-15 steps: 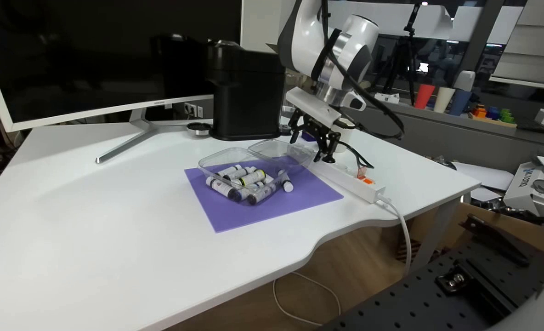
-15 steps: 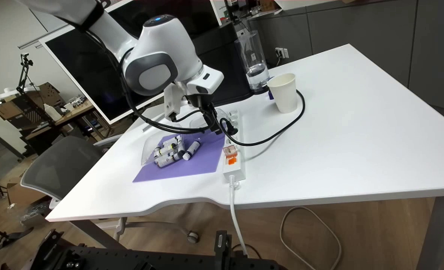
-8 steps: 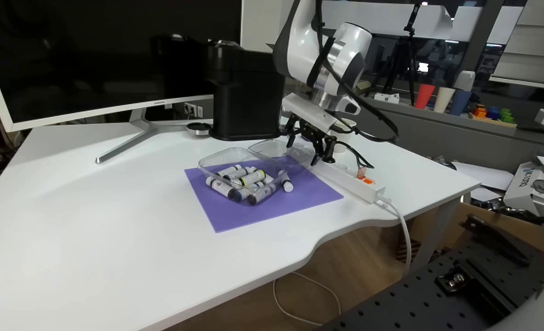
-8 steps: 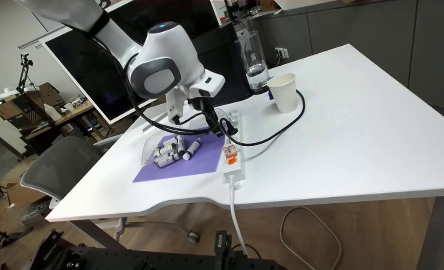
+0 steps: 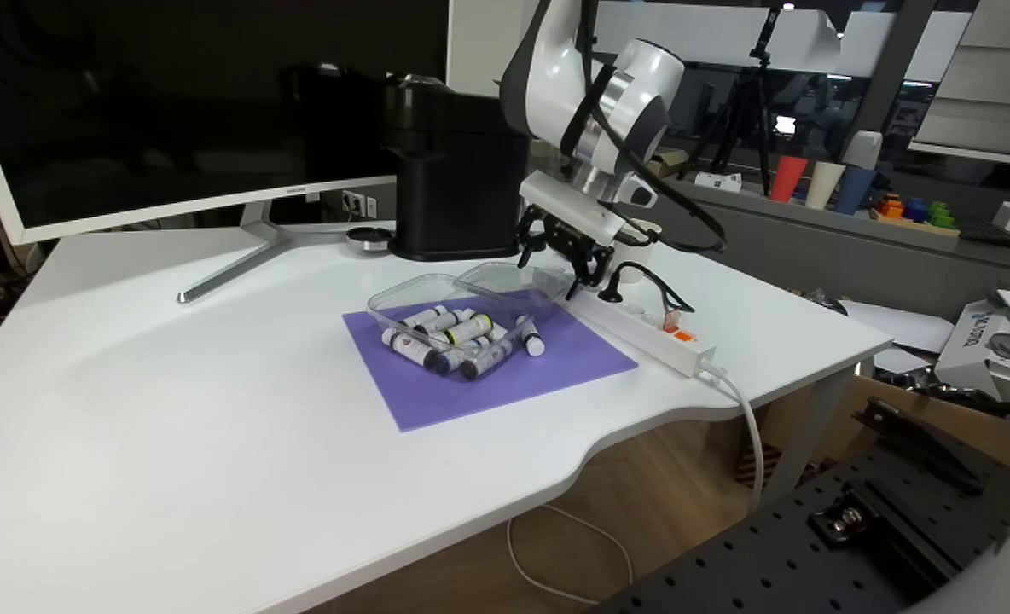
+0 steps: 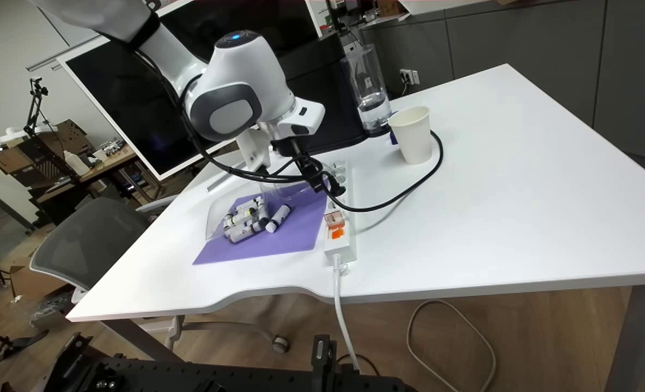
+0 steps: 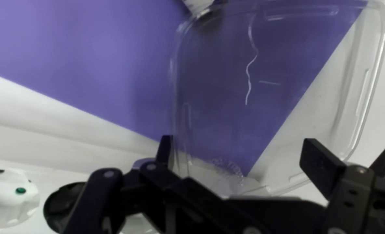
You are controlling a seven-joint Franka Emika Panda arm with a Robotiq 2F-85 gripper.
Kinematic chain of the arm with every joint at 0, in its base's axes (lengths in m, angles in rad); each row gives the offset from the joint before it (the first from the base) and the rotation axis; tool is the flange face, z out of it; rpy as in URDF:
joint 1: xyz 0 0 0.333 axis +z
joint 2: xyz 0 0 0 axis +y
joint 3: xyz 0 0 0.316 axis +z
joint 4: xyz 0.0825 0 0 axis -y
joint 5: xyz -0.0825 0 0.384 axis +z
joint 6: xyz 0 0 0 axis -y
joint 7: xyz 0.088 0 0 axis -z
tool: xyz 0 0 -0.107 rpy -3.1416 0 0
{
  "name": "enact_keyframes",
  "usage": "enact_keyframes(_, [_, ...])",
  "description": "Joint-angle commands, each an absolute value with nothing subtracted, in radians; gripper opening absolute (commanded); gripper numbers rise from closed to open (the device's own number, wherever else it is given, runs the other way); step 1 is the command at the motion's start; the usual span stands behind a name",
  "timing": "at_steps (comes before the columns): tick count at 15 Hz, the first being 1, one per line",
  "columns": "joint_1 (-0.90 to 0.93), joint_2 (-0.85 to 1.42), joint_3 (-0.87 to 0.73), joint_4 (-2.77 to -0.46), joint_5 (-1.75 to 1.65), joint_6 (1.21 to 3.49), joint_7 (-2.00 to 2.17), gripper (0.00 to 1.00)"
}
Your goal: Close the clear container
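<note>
The clear container's tub (image 5: 394, 300) sits on a purple mat with several small bottles in it, and also shows in an exterior view (image 6: 213, 215). Its clear lid (image 5: 490, 278) is swung open on the side toward my gripper. The lid fills much of the wrist view (image 7: 218, 71). My gripper (image 5: 548, 280) is open at the lid's outer end. In the wrist view the fingers (image 7: 239, 143) stand wide apart, the left one against or very near the lid's edge and the right one overlapping the lid. Whether they touch it I cannot tell.
A white power strip (image 5: 641, 337) with a black plug (image 5: 611, 294) lies beside the purple mat (image 5: 437, 405). A loose bottle (image 6: 278, 219) lies apart from the others. A paper cup (image 6: 412, 136), coffee machine (image 5: 462, 170) and monitor (image 5: 198, 102) stand behind.
My gripper has moved a little toward the tub, first dipping and then rising slightly. The lid has shifted with it toward the tub. The tub and bottles look unmoved.
</note>
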State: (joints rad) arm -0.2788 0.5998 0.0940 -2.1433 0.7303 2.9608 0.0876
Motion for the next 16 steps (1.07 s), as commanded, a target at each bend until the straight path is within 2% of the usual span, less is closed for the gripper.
enact_keyframes(1, [-0.373, 0.608, 0.188, -2.120, 0.767, 2.968, -0.031, 1.00])
enact_keyframes(11, [-0.672, 0.565, 0.540, -2.209, 0.834, 3.049, -0.509, 1.00])
enact_keyframes(16, [-0.784, 0.546, 0.662, -2.286, 0.808, 3.043, -0.690, 1.00])
